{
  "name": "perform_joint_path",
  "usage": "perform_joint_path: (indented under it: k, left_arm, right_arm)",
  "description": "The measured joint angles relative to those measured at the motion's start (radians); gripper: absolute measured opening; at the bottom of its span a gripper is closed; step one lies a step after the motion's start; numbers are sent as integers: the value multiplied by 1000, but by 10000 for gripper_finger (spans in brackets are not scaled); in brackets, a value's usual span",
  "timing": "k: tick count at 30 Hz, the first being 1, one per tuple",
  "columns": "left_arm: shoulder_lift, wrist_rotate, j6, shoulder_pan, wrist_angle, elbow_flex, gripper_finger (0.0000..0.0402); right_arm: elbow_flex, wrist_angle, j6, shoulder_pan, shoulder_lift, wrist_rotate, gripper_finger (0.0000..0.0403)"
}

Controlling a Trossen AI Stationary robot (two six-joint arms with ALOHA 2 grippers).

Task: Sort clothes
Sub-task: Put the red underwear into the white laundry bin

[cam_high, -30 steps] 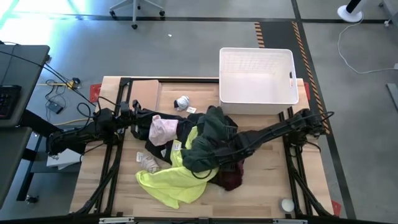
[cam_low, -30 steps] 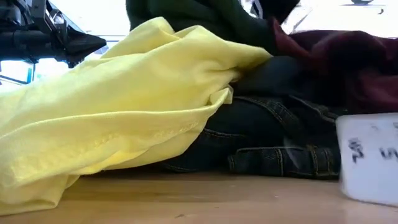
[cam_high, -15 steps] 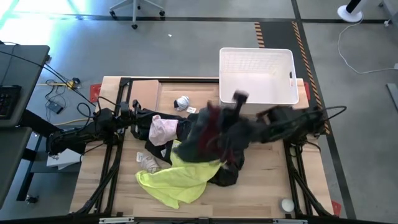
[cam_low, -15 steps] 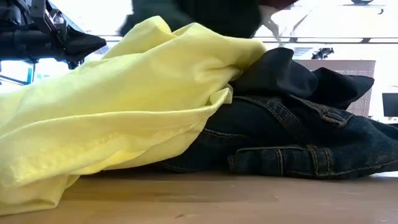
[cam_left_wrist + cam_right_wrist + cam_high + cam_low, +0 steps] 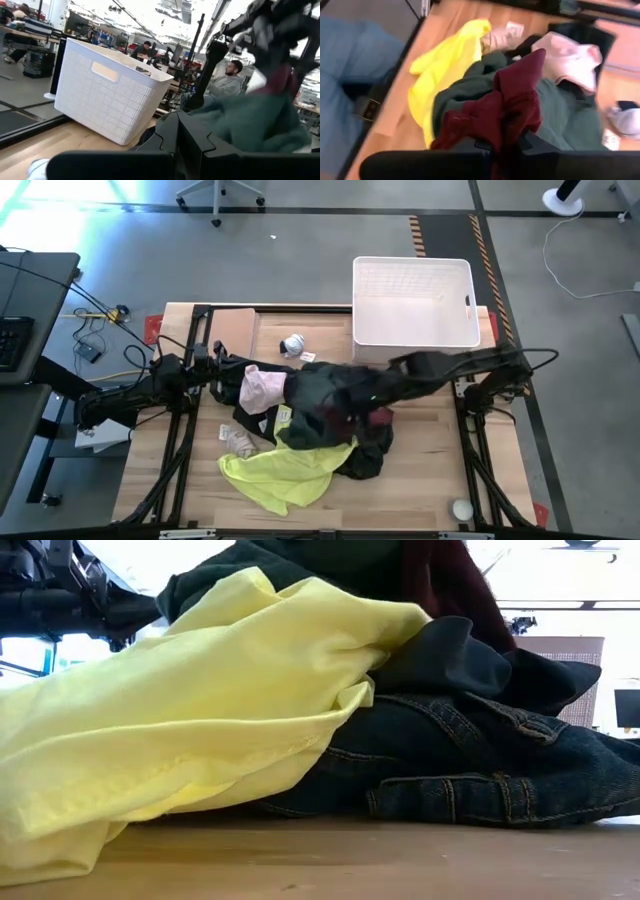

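A pile of clothes lies mid-table: a neon yellow garment (image 5: 285, 470) at the near side, a pale pink one (image 5: 262, 388), black ones (image 5: 365, 462) and dark denim (image 5: 480, 770). My right gripper (image 5: 378, 388) is above the pile, shut on a maroon garment (image 5: 510, 107) and a dark green one (image 5: 322, 395). Both hang from it, and the green one drapes down onto the pile. My left gripper (image 5: 220, 366) waits shut at the pile's left edge, beside a black garment. My right gripper pinches a bunched fold of the maroon garment (image 5: 506, 131) between its two fingers, slanting down from the table's right side. The dark green garment (image 5: 470, 92) is caught up with it. Both hang slack below the fingers, and the green one's lower part lies on the pile.
A white perforated basket (image 5: 415, 300) stands at the far right. A small white-grey ball (image 5: 293, 345) lies far of the pile, and another ball (image 5: 460, 508) lies at the near right corner. People sit in the room beyond the table.
My right gripper has risen out of the pile, shut on the maroon and dark green garments. These have lifted off the pile's right side and now hang. The black and denim garments beneath have come into view.
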Motion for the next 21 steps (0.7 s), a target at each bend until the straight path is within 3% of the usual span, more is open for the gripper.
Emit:
perform_joint_path:
  k: [5,9,16,21]
  left_arm:
    - [0,-5,0,0,2,0,3]
    - [0,-25,0,1,2,0,3]
    - [0,-61,1,1,3,0,3]
    - [0,-60,0,1,3,0,3]
  right_arm:
    - [-187,192,28,-48,0,70,25]
    - [-254,216,58,-86,1,76,75]
    - [-152,96,139,-105,-1,57,190]
    - [-49,-45,230,-50,-2,58,239]
